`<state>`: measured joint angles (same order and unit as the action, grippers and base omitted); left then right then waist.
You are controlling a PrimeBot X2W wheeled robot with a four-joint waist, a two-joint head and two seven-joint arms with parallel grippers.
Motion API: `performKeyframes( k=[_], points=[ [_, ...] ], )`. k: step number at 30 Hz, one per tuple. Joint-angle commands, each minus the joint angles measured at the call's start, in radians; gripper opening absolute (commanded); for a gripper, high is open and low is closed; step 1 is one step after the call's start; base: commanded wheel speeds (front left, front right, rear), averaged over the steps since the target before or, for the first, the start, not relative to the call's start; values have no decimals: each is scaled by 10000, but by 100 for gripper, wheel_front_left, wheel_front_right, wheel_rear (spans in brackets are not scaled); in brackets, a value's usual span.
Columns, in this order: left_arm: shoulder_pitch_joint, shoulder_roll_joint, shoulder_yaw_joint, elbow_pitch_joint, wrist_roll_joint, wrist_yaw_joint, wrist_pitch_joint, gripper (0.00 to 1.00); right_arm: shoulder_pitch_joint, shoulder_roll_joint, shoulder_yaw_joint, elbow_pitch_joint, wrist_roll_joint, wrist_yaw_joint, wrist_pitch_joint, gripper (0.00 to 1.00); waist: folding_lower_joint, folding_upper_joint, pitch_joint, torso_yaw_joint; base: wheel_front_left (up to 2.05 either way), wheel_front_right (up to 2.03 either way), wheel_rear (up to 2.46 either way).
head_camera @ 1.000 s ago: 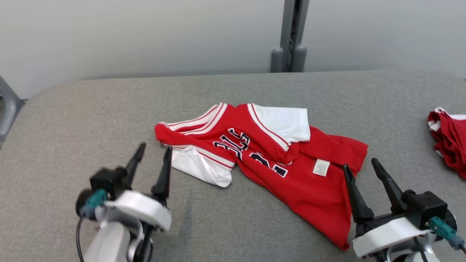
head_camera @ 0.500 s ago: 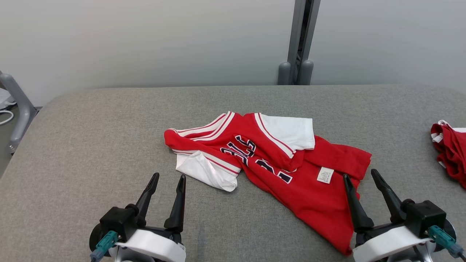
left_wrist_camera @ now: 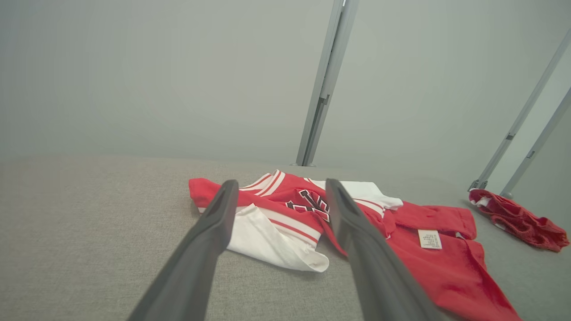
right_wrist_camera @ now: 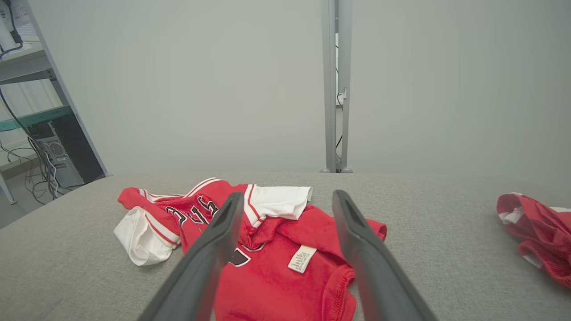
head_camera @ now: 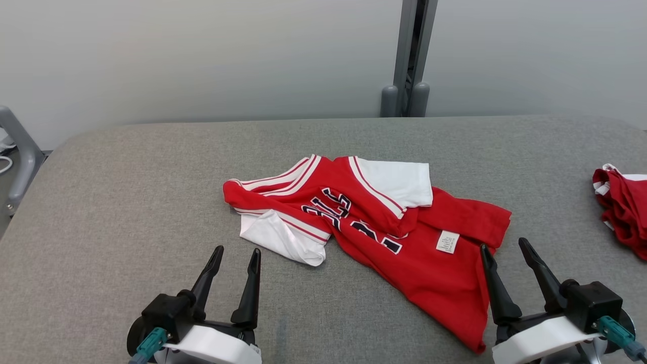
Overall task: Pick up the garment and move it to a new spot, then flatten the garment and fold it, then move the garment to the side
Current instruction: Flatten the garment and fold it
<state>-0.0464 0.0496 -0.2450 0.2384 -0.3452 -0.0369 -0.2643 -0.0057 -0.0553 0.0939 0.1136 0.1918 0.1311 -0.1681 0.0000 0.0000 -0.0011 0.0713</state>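
A red jersey-style garment (head_camera: 404, 253) with white sleeves, dark lettering and a white label lies crumpled in the middle of the grey padded table (head_camera: 126, 202). It also lies ahead of the fingers in the left wrist view, garment (left_wrist_camera: 428, 263), and in the right wrist view, garment (right_wrist_camera: 276, 267). My left gripper (head_camera: 237, 253) hovers open near the table's front, just left of the white sleeve. To the right, my right gripper (head_camera: 503, 247) stands open at the garment's lower right edge. Nothing is between either pair of fingers.
A second crumpled red cloth (head_camera: 624, 210) lies at the table's right edge. A grey metal post (head_camera: 407, 55) stands behind the table against a pale wall. A grey frame (head_camera: 17, 146) is at the far left.
My left gripper has pulled back toward the table's front edge and to the right. The head camera has shifted slightly. The garment and my right gripper have stayed put.
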Motion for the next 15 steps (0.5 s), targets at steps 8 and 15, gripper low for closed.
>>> performKeyframes(
  k=[8, 15],
  points=[
    [-411, 34, -366, 132, -145, 99, -10, 100, -762, -24, 87, 655, 399, -8, 428, 100, 0, 0, 601, 555, 0, 0, 0],
    [-778, 32, -668, 243, -281, 130, -10, 100, -2226, -198, 275, 2456, 1498, -6, 1229, 100, 0, 0, 1175, 1451, 0, 0, 0]
  ],
)
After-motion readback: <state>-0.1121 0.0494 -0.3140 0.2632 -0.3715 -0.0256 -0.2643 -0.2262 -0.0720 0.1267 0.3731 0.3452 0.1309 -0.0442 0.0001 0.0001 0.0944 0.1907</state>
